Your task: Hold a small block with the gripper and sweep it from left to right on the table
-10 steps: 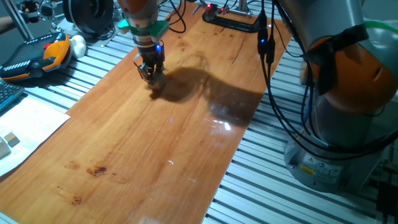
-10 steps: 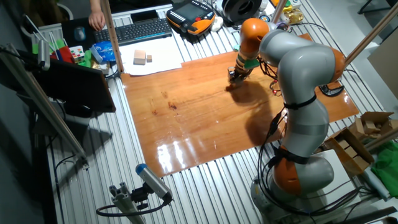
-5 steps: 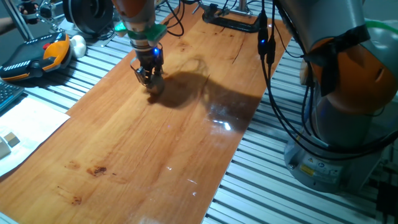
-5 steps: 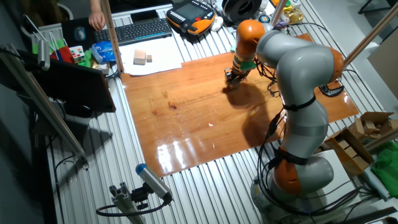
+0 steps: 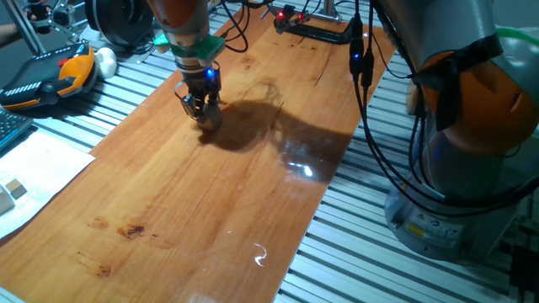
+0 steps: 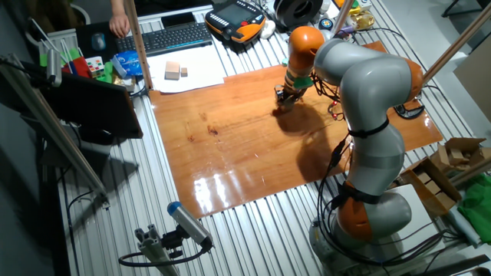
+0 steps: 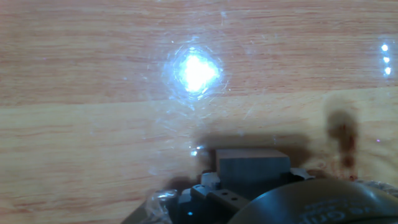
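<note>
The small block [image 7: 252, 163] is a greyish cube held between the fingers, resting on the table [image 7: 87, 87]. It shows clearly only in the hand view. My gripper [image 5: 202, 109] is shut on it, low on the reddish-brown board [image 5: 210, 194], near the board's left long edge in this view. In the other fixed view the gripper [image 6: 284, 96] stands near the board's far edge [image 6: 230, 146], under the green ring and orange wrist. A blue light glows on the gripper.
White paper with pale blocks [image 5: 10, 189] lies off the board; it also shows in the other fixed view [image 6: 175, 71]. An orange-black pendant [image 5: 50, 76] and a keyboard [image 6: 173, 37] lie on the slatted surface. A black clamp [image 5: 316, 29] sits at the board's far end. The robot base [image 5: 472, 126] stands beside the board.
My gripper, still shut on the block, has slid a short way along the board, slightly down the picture in both fixed views. Nothing else has moved.
</note>
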### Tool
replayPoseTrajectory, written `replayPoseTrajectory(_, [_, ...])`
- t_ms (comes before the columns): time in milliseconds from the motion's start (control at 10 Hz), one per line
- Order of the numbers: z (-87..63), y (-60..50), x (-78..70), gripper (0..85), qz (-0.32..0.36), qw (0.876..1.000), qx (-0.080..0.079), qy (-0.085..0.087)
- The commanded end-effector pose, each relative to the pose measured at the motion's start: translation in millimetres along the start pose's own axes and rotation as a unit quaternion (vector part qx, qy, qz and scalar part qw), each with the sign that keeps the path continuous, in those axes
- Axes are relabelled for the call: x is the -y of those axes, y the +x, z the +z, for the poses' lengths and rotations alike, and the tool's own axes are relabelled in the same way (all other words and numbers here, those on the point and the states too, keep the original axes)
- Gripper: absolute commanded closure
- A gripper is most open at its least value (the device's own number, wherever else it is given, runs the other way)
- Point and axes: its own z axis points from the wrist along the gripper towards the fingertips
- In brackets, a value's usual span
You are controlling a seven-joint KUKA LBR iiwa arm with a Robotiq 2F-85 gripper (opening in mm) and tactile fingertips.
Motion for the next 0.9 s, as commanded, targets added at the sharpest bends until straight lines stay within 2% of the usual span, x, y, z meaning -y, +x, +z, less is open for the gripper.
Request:
replayPoseTrajectory(0, [0.0,-0.1,0.0,51.7,0.000,1.000,0.000,0.000])
replayPoseTrajectory(300, [-0.1,0.0,0.0,51.0,0.001,1.000,0.001,-0.005])
replayPoseTrajectory(400, [-0.1,0.0,0.0,50.7,-0.002,1.000,-0.001,-0.002])
replayPoseTrajectory(500, [-0.1,0.0,0.0,50.3,-0.007,1.000,-0.006,-0.008])
replayPoseTrajectory(600, [-0.1,0.0,0.0,50.3,-0.012,1.000,-0.008,-0.013])
replayPoseTrajectory(700, [-0.1,0.0,0.0,50.0,-0.016,1.000,-0.005,-0.010])
replayPoseTrajectory(800, [-0.1,0.0,0.0,50.3,-0.021,1.000,-0.008,-0.017])
